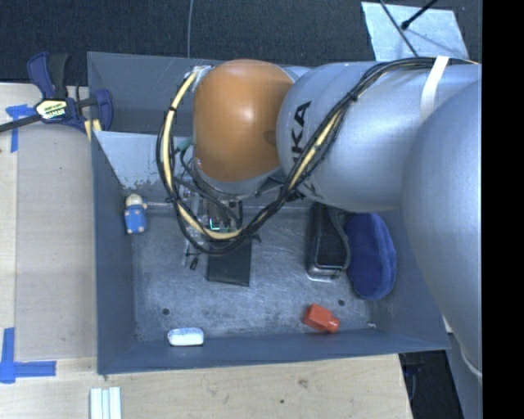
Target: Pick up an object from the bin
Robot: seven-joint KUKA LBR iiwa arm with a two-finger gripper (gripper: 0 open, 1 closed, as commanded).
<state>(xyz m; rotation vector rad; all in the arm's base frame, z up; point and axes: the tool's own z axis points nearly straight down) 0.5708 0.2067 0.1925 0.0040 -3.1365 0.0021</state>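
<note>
End effector (203,239) by flat black square (229,268)

grey arm (385,139) reaches from the right, orange wrist cover (237,123) above claw (211,225).

The grey metal bin (110,286) rests on a pale beige surface (49,245) that extends left of the bin and along its near rim. Beyond the bin's far rim, the background (123,29) is dark and featureless. Past the bin's far right corner lies a pale sheet (405,33), crossed by thin dark rods (417,14).
</note>
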